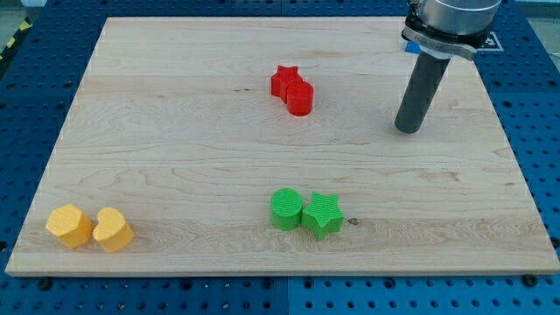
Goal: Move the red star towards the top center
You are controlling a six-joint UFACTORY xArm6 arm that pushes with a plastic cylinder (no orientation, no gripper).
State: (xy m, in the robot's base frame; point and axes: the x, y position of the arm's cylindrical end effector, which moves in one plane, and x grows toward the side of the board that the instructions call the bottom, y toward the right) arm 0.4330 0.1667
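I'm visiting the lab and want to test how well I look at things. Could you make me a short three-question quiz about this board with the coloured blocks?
1. True or false: my tip is touching the red star.
2. Which block touches the red star?
A. green star
B. red cylinder
C. yellow heart
3. Fill in: the two yellow blocks sit at the board's bottom ____ corner in the view.

Key
1. False: the tip stands apart, toward the view's right of the red pair.
2. B.
3. Left; there the yellow heart lies beside a yellow block of unclear shape.
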